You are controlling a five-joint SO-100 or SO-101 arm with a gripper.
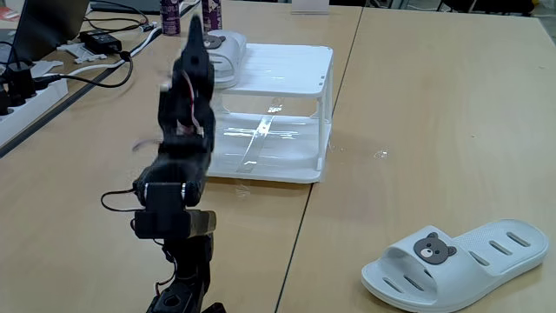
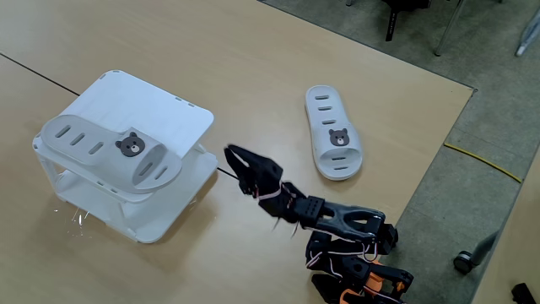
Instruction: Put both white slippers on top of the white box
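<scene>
now one slipper point(image 2: 110, 152) flat on white box point(image 2: 169, 105), long axis diagonal; other slipper point(image 2: 335, 133) on table point(image 2: 253, 67); gripper point(image 2: 240, 165) empty, jaws open or shut hard to tell

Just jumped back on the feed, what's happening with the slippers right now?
One white slipper already lies on top of the white box, along its left side in that fixed view. The other slipper is on the table, apart from the box and untouched. The arm's gripper hangs between the box and that slipper, holding nothing; whether its jaws are open or shut is hard to tell. So the job looks half done, with the second slipper not yet picked up.
</scene>
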